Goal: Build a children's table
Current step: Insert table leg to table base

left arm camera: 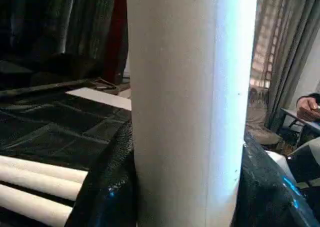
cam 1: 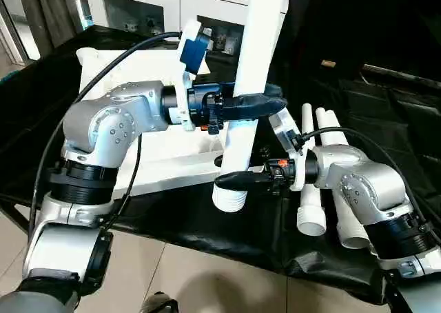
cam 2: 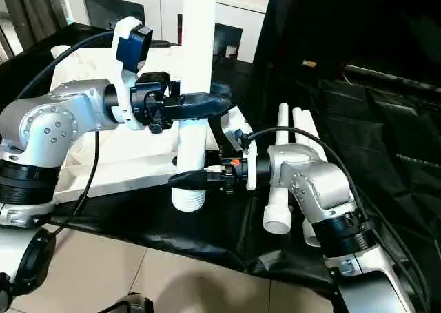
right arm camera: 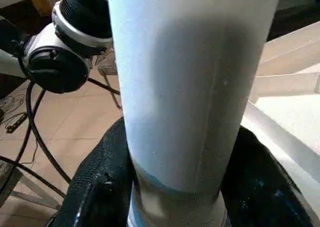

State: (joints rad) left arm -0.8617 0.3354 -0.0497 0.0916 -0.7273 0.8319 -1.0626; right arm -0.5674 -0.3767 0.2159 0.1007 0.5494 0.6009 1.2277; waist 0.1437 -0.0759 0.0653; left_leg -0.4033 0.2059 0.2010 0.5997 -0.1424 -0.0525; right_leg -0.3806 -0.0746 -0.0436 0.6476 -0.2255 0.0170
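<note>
A white tube leg [cam 1: 251, 85] stands nearly upright over the near edge of the black-draped work table [cam 1: 386, 127], its ribbed lower end [cam 1: 229, 197] hanging just in front of the white tabletop [cam 1: 165, 147], which lies ribbed side up on the cloth behind it; the left gripper [cam 1: 256, 105] is clamped around the leg's middle, its black fingers [left arm camera: 110, 187] pressed to either side of the tube; the right gripper [cam 1: 238, 180] is closed on the same leg lower down, just above the ribbed end, its fingers [right arm camera: 95, 187] likewise hugging both sides; two more legs [cam 1: 324, 175] lie side by side on the cloth just beside the right forearm [cam 1: 358, 182], open ends toward the near edge; the left forearm [cam 1: 110, 123] reaches across the tabletop from the left; beyond the table stands a white cabinet [cam 1: 165, 3]; tiled floor [cam 1: 207, 278] shows below the table's edge.
</note>
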